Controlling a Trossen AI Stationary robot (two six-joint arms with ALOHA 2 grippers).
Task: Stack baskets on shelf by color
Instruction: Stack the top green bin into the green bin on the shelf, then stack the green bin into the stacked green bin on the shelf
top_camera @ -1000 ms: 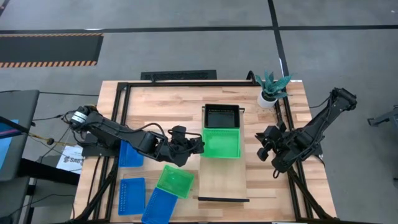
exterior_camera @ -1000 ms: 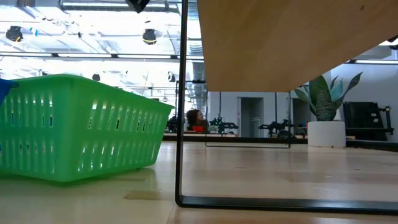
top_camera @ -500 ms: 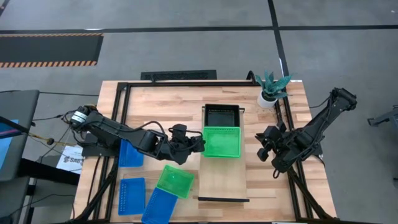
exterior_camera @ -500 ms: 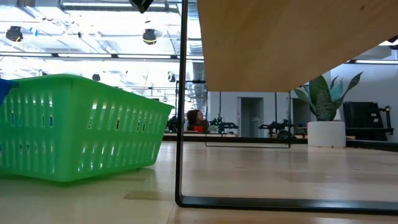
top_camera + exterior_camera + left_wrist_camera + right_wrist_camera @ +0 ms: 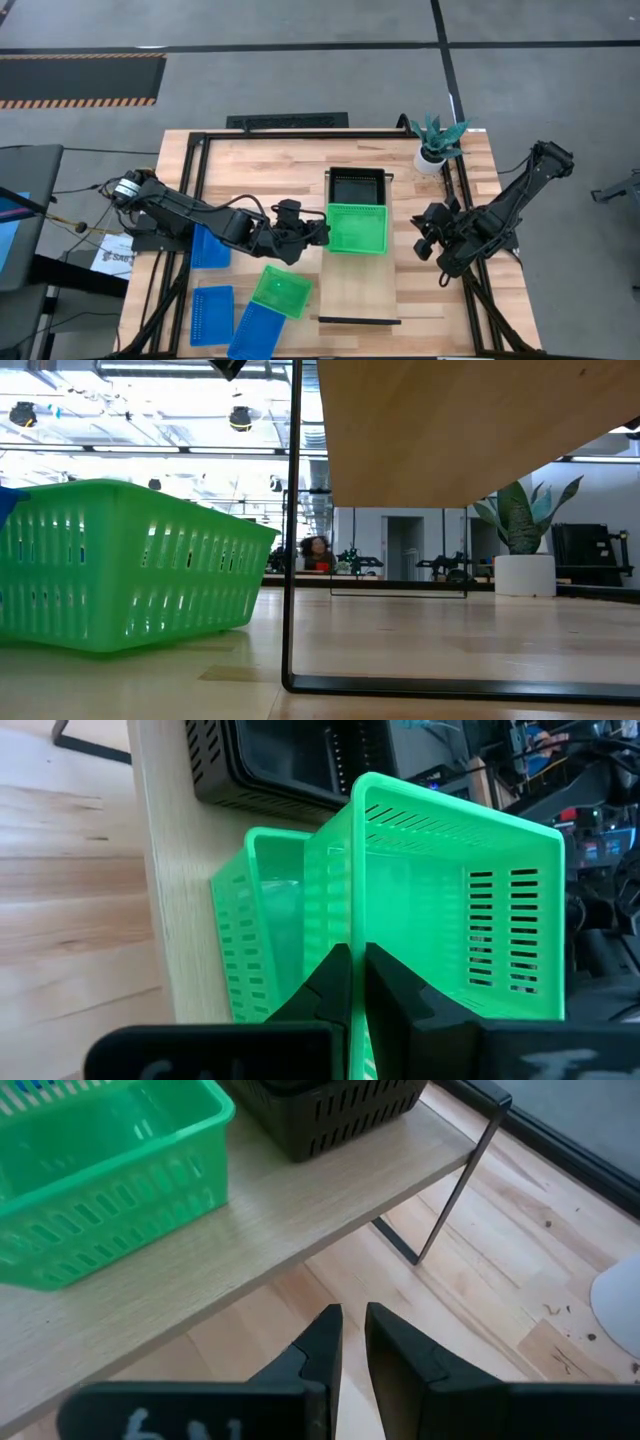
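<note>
A black basket [image 5: 356,187] stands on the pale shelf [image 5: 358,290] at its far end. Nearer on the shelf rests a green basket [image 5: 250,920], and a second green basket [image 5: 450,900] sits over it with my left gripper [image 5: 322,232] shut on it. A third green basket [image 5: 281,290] lies on the table left of the shelf, among three blue baskets [image 5: 210,245]. My right gripper [image 5: 425,235] hangs right of the shelf, its fingers [image 5: 330,1335] a narrow gap apart with nothing between them. My left gripper pinches the upper green basket's left end wall at its rim [image 5: 356,920], one finger inside the basket and one outside. The fingers come from the table's left, slanting down. The basket is tilted over the lower green basket; whether the two touch I cannot tell.
A potted plant [image 5: 437,140] stands at the table's far right corner. Black rails [image 5: 290,530] carry the shelf at its short ends. Bare shelf board lies between the green baskets and the near rail [image 5: 358,321].
</note>
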